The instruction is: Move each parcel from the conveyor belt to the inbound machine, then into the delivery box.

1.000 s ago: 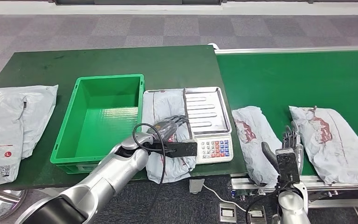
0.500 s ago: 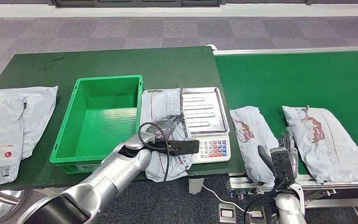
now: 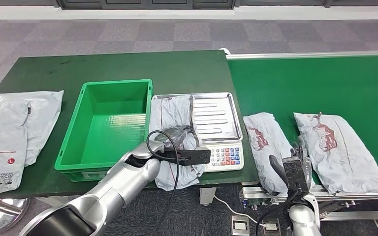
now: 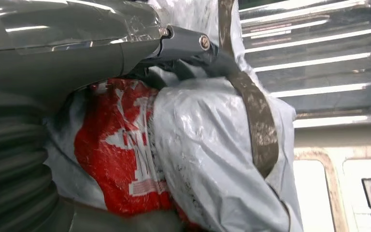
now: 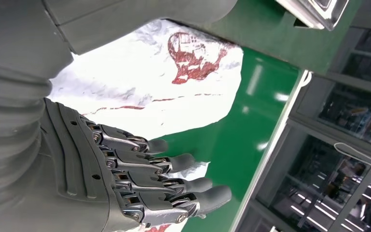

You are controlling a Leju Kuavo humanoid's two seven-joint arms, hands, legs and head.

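Crinkled grey plastic parcel (image 3: 173, 129), red-printed, half on steel-ribbed scale (image 3: 220, 118), long axis running away from robot, near end overhanging table edge. Left hand (image 3: 177, 135) clasped around parcel, fingers closed. Right hand (image 5: 125, 179) over belt, fingers extended, holding nothing.

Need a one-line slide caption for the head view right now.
Left hand grips a parcel on the scale beside the green box; right hand hovers open by the conveyor belt.
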